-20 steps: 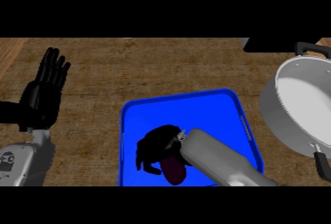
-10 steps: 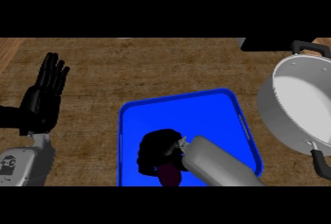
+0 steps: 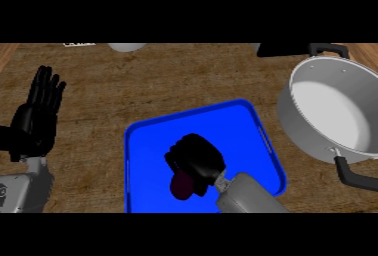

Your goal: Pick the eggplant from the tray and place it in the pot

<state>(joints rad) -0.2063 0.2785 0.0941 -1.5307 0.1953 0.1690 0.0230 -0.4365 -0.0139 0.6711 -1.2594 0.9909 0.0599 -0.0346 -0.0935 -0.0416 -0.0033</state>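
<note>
In the blue tray (image 3: 148, 145), my right robot hand (image 3: 196, 157) curls over the dark eggplant (image 3: 181, 185), likely smooth, slippery and light, best gripped mid-body before the pot (image 3: 295, 95).

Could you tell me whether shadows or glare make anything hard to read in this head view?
Head view: no glare; the pot is shaded along its inner right wall; the dark eggplant blends into the black right hand over the blue tray; the left hand reads clearly against the counter.
</note>
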